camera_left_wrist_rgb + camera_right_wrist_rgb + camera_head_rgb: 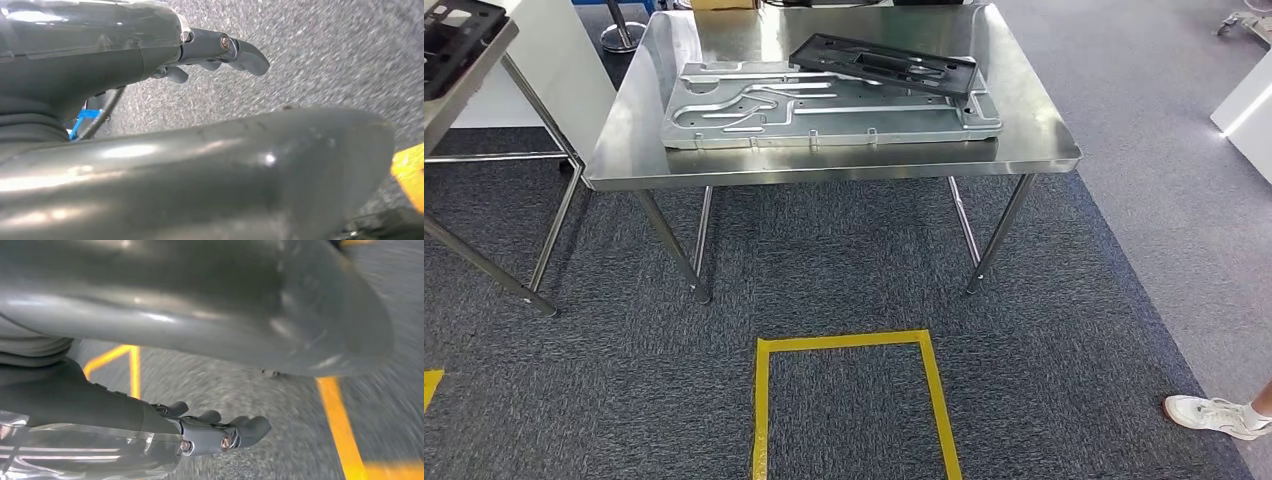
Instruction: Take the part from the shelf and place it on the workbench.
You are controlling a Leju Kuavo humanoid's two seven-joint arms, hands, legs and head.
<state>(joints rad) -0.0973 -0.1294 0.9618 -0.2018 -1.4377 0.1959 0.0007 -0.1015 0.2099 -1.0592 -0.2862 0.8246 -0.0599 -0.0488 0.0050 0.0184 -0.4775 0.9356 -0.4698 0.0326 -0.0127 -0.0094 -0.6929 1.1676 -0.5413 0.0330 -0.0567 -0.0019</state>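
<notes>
Both hands, left [220, 52] & right [220, 432], hang empty, fingers loosely apart. Black part [886, 62] atop metal plate [824, 108] on workbench [1034, 150]: prob. stiff, light; take by long edges.

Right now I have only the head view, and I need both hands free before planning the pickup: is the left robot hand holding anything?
Observer: No. The left robot hand holds nothing and hangs over grey carpet.
Operator: And the right one?
Observer: The right robot hand is empty too, its fingers loosely extended.
Operator: What is under it?
Observer: The same carpet, with yellow tape lines running beside the hand.
</notes>
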